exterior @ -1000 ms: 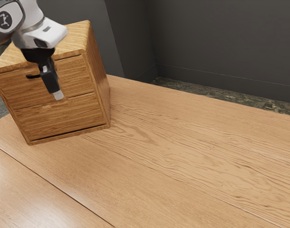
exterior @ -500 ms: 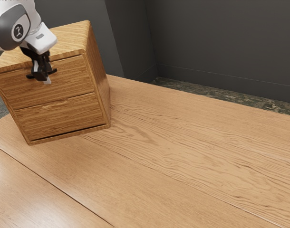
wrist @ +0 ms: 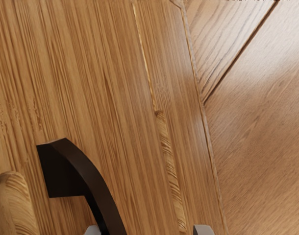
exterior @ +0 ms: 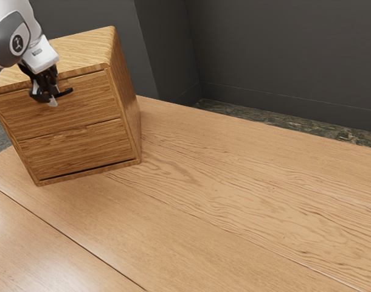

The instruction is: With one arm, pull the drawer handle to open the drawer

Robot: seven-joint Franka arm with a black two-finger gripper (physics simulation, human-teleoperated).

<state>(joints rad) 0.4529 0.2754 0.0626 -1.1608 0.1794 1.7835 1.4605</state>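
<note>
The black handle (exterior: pixel 62 92) sits on the front of the top drawer (exterior: pixel 82 108), toward that drawer's upper edge, at the far left of the exterior view. In the wrist view the handle (wrist: pixel 77 178) rises off the drawer front (wrist: pixel 90 73) as a dark curved bar.

The gripper (exterior: pixel 44 95) is at the handle, reaching down onto it from the upper left of the exterior view. Its fingers are spread: in the wrist view two pale fingertips (wrist: pixel 93 229) stand well apart, and the handle runs just beside one of them, with bare drawer wood between it and the other. The top drawer looks shut, its front level with the front of the lower drawer (exterior: pixel 76 149) beneath it.

Both drawers belong to a small wooden cabinet (exterior: pixel 123 79) that stands on the table (exterior: pixel 234 201) at its far left part, its front turned toward the near left. The white arm (exterior: pixel 15 38) hangs over the cabinet's top left corner.

The table spreads wide to the right and near side of the cabinet. Behind it are a dark grey wall (exterior: pixel 283 48) and a strip of dark speckled floor (exterior: pixel 295 123).
</note>
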